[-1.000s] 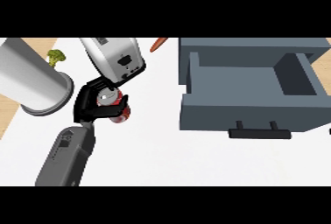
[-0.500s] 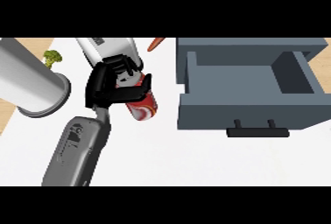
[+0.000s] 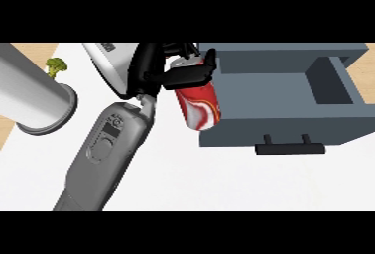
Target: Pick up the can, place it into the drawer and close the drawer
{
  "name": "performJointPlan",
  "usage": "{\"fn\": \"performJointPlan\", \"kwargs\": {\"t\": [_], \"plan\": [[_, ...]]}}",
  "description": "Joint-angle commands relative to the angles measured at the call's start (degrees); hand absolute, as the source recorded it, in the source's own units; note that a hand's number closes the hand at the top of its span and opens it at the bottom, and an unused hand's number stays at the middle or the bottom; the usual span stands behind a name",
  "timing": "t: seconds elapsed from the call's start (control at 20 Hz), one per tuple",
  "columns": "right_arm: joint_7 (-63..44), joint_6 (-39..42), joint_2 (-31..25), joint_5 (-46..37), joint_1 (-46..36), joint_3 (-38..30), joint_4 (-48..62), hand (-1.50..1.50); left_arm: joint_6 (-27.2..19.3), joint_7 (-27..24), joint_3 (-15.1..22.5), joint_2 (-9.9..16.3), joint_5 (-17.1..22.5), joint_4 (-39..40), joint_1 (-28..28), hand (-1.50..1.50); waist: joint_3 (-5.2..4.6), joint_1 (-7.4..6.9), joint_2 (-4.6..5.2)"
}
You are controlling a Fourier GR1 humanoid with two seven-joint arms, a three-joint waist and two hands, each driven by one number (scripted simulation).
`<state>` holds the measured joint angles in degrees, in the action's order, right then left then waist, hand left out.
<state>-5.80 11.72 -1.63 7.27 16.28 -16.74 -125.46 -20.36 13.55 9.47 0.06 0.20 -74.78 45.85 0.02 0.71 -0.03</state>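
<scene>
- the can is grasped by a robot hand, whose black fingers and thumb are curled round its top end; it is judged to be the left one from where its grey forearm enters.
- the can is held off the desk, tilted, just at the left wall of the drawer, with its lower end hanging outside that wall.
- the pick-up is judged to be done.
- the can is not yet inside the drawer; the open tray to the right of the can is seen to hold nothing.
- the drawer is pulled out, with its dark handle at the near edge, so the placing and the closing are judged to be left.
- the other robot hand is not seen in the head view.
- well to the left of the drawer, a grey cylinder and a small piece of broccoli are seen, apart from the can.
</scene>
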Motion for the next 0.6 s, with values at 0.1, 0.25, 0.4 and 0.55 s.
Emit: {"fn": "performJointPlan", "kwargs": {"t": [0.1, 0.25, 0.4, 0.55], "plan": [[2.09, 1.63, 0.54, -0.21, 1.05, 0.35, 0.42, -1.5, -4.66, 4.42, 0.54, -0.06, 1.47, 7.31, 14.41, 1.5, 0.03, 0.58, 0.09], [-3.03, 0.44, 0.57, 0.09, 0.55, 1.31, -4.09, -1.5, -7.87, -0.06, 2.87, -0.06, 5.54, 15.22, 16.83, 1.5, 0.0, 1.05, 0.23], [-0.4, 1.4, 0.87, 1.01, 1.33, -0.01, -1.46, -1.5, -7.5, 1.28, 1.57, -0.06, 5.01, 19.52, 22.57, 1.5, 0.03, 0.91, 0.18], [-1.56, 1.09, 0.63, 1.06, 0.88, 0.0, -1.85, -1.5, -7.61, 2.71, 1.25, -0.06, 6.41, 23.5, 28.13, 1.5, 0.03, 1.0, 0.2]]}}
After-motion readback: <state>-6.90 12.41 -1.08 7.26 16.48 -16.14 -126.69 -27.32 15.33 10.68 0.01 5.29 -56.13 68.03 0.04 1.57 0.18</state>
